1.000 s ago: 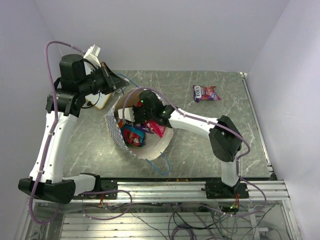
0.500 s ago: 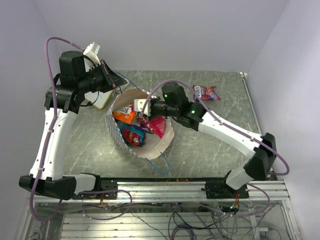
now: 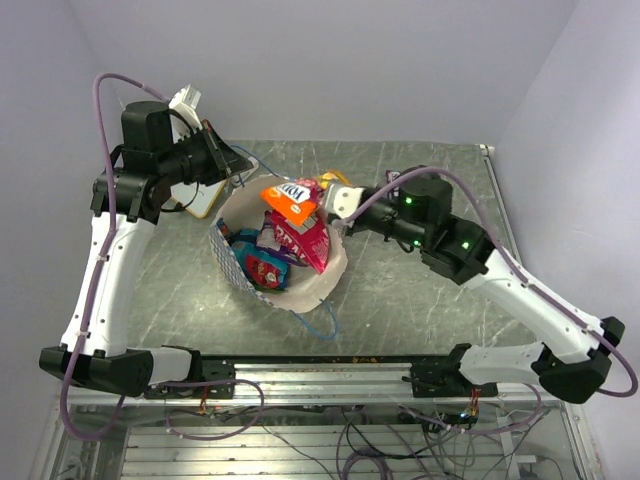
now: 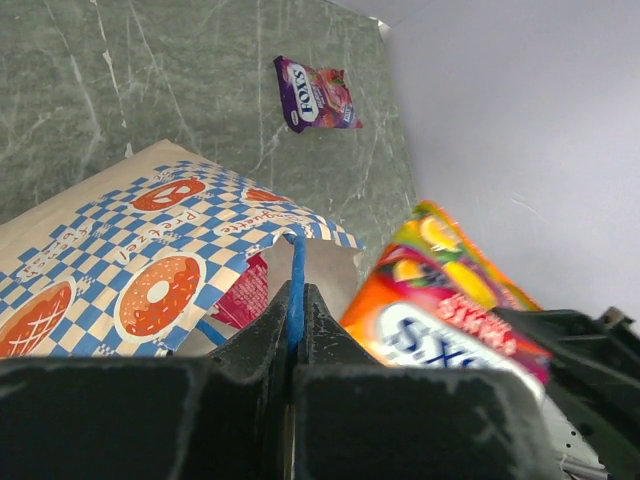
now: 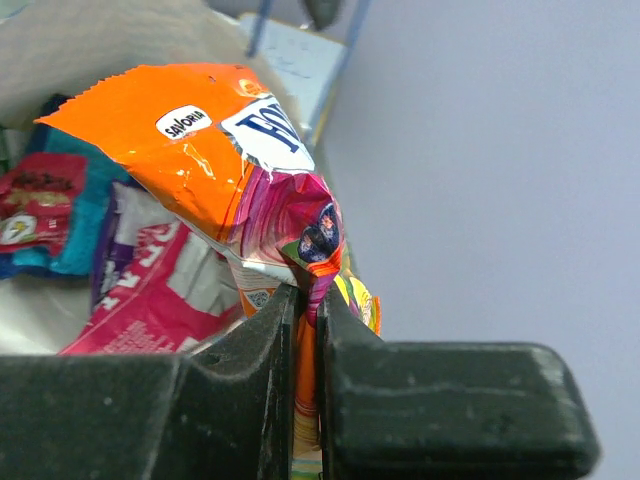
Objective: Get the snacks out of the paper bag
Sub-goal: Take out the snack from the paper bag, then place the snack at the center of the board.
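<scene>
The paper bag (image 3: 300, 295) lies open on the table, its checkered band showing in the left wrist view (image 4: 130, 270). My left gripper (image 3: 222, 160) is shut on the bag's blue cord handle (image 4: 295, 290) and holds it up. My right gripper (image 3: 325, 198) is shut on an orange snack packet (image 3: 290, 200) and holds it above the bag's far rim; the packet also shows in the right wrist view (image 5: 230, 170). Inside the bag lie a large red-pink packet (image 3: 300, 238), a purple one (image 3: 265, 268) and a blue one (image 5: 75, 225). A purple packet (image 3: 412, 185) lies on the table at the back right.
A wooden-framed whiteboard (image 3: 205, 200) lies at the back left under my left gripper. The bag's other blue cord handle (image 3: 325, 325) trails on the table near the front. Walls stand close at the back and both sides.
My right gripper has come up out of the bag with the orange packet and moved to the right and back. My left gripper has kept its hold on the handle.
</scene>
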`<move>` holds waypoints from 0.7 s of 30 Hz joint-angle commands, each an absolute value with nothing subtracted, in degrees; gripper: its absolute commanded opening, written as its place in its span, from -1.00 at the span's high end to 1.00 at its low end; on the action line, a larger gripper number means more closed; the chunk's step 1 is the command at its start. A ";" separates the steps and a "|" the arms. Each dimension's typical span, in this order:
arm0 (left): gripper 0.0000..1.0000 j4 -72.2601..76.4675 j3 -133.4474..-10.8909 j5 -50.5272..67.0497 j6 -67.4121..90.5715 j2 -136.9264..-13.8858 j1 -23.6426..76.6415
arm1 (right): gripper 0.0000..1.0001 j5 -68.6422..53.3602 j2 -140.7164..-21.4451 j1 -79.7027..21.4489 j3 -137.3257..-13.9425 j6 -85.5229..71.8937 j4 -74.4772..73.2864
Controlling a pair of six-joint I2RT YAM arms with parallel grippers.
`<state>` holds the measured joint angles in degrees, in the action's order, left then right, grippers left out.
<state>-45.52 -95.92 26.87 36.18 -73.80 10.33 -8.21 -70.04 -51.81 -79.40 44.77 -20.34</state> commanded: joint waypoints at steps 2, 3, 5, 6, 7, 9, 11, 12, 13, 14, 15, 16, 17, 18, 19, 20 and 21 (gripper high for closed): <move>0.86 -44.98 -97.65 25.94 35.42 -73.39 10.02 | 1.00 -3.23 -64.92 -47.92 -80.08 42.60 -12.67; 0.86 -45.00 -97.50 26.01 35.42 -73.39 10.02 | 1.00 -2.84 -64.12 -46.45 -79.01 42.39 -11.67; 0.86 -44.83 -97.31 26.18 35.40 -73.35 10.02 | 1.00 -1.37 -63.14 -42.51 -77.06 42.03 -10.01; 0.86 -44.80 -97.30 26.25 35.45 -73.31 10.02 | 1.00 -0.98 -62.97 -40.24 -76.29 41.97 -10.07; 0.86 -44.74 -97.23 26.33 35.40 -73.30 10.02 | 1.00 -0.63 -62.89 -37.97 -74.88 41.41 -9.37; 0.86 -44.70 -97.12 26.36 35.42 -73.30 10.02 | 1.00 -0.56 -62.72 -33.54 -70.87 41.01 -6.68; 0.86 -44.67 -96.85 26.52 35.42 -73.18 10.02 | 1.00 0.39 -63.28 -30.87 -66.33 41.97 -2.94; 0.86 -44.64 -96.67 26.56 35.44 -73.08 10.02 | 1.00 1.40 -63.80 -29.71 -64.00 42.73 -0.77; 0.86 -44.69 -96.60 26.57 35.44 -73.04 10.02 | 1.00 2.20 -64.66 -28.76 -62.05 43.52 1.36; 0.86 -44.81 -96.55 26.70 35.37 -72.97 10.02 | 1.00 2.04 -65.85 -26.08 -60.35 44.46 3.24; 0.86 -44.94 -96.51 26.74 35.34 -72.91 10.02 | 1.00 1.10 -67.07 -24.20 -58.94 45.72 4.83; 0.86 -45.03 -96.35 26.75 35.26 -72.80 10.02 | 1.00 0.03 -68.73 -22.28 -58.07 47.19 5.92; 0.86 -45.07 -96.19 26.75 35.20 -72.63 10.00 | 1.00 -0.92 -71.10 -20.76 -57.75 49.20 6.57; 0.86 -45.09 -96.04 26.78 35.16 -72.52 10.02 | 1.00 -1.72 -72.89 -19.41 -57.72 50.60 7.12; 0.86 -45.16 -95.92 26.92 35.11 -72.45 10.02 | 1.00 -2.68 -74.72 -18.02 -57.96 51.37 7.60; 0.86 -45.17 -95.77 27.06 35.13 -72.36 10.07 | 1.00 -4.30 -76.46 -16.45 -58.29 52.21 8.22; 0.86 -45.13 -95.65 27.13 35.15 -72.27 10.05 | 1.00 -5.79 -78.08 -14.56 -58.54 53.15 8.92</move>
